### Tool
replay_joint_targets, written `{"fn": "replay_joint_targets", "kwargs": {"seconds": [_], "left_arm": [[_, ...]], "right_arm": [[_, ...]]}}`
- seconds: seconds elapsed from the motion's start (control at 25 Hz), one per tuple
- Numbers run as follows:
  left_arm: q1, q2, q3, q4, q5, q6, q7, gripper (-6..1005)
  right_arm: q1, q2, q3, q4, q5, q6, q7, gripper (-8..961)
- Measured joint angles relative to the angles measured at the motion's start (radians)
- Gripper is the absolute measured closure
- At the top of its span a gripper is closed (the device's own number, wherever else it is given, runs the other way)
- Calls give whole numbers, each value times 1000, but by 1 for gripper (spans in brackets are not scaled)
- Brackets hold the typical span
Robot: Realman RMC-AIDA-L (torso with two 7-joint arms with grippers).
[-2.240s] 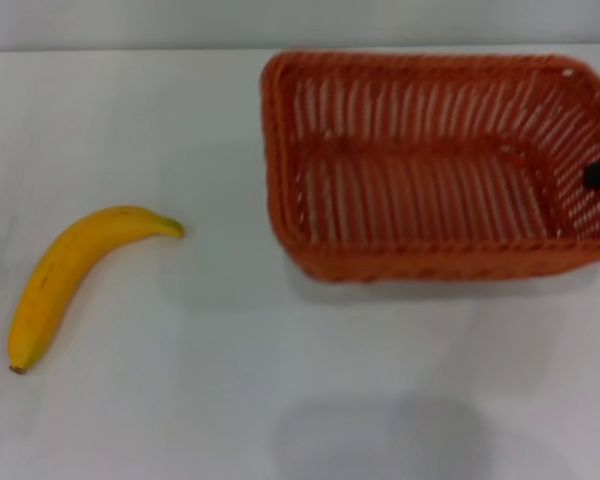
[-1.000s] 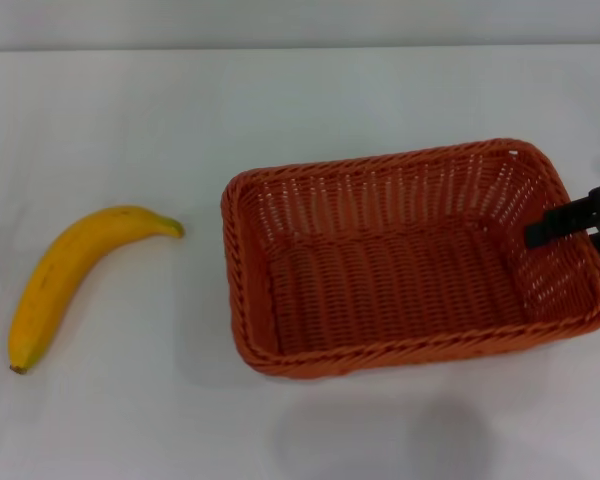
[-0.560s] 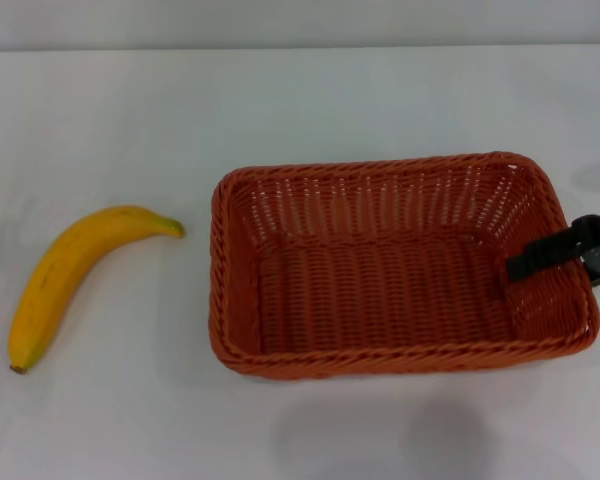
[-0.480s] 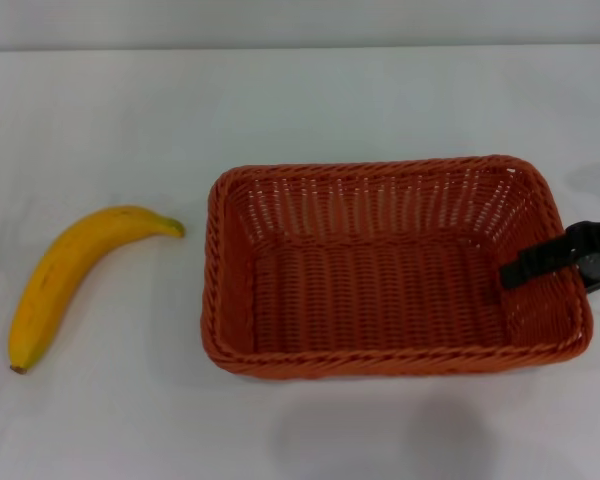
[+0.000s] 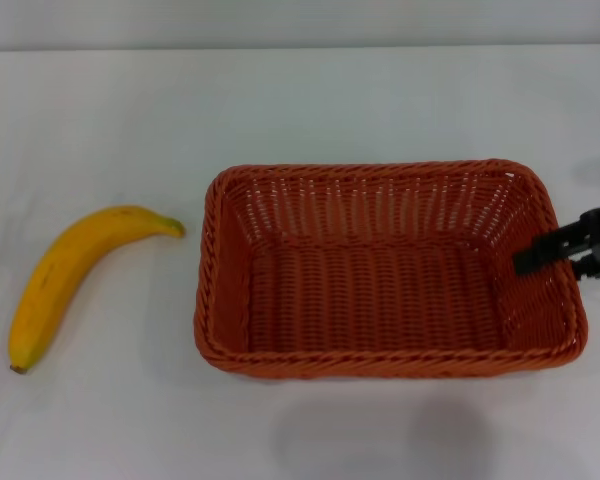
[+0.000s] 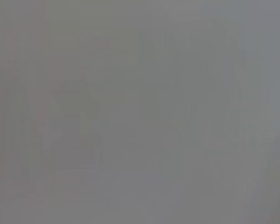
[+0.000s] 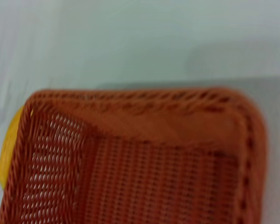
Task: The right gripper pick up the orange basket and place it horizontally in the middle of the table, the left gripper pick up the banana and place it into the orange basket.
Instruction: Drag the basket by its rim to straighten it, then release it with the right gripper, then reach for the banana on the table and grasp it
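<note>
The orange basket (image 5: 380, 275) lies flat and lengthwise near the middle of the white table (image 5: 280, 110), with nothing in it. My right gripper (image 5: 563, 255) is at the basket's right end, its black fingers straddling the right wall and open. The yellow banana (image 5: 65, 270) lies on the table to the left of the basket, a finger's width from it and untouched. In the right wrist view the basket (image 7: 144, 172) fills the lower part of the picture and a sliver of the banana (image 7: 10, 144) shows past its far wall. The left gripper is out of view; the left wrist view is plain grey.
The table's far edge (image 5: 300, 47) runs along the top of the head view. Bare white tabletop lies in front of the basket and around the banana.
The basket came from the back right toward the middle and down, and turned level and lengthwise. The right gripper came with it at the right wall. The banana did not move.
</note>
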Motion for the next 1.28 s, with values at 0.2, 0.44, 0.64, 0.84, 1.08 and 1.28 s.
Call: {"fn": "replay_joint_targets", "kwargs": {"seconds": [0.2, 0.44, 0.64, 0.84, 1.08, 1.28], "left_arm": [[1, 0, 1, -68, 36, 16, -68, 220], [-38, 35, 3, -275, 229, 66, -370, 227], [-148, 117, 3, -424, 518, 137, -643, 232], [-281, 159, 5, -570, 784, 213, -805, 238], [-468, 226, 5, -608, 1214, 272, -882, 244], [-581, 250, 7, -610, 1479, 287, -898, 250]], "right_arm": [[5, -28, 87, 5, 14, -3, -58, 192], [-8, -62, 288, 31, 57, 33, -287, 192], [-75, -45, 352, 96, 125, 251, -560, 193], [-144, -16, 356, 181, 309, 436, -846, 193], [-191, 23, 359, 245, 526, 544, -1083, 194], [-191, 19, 360, 297, 594, 576, -1137, 193]]}}
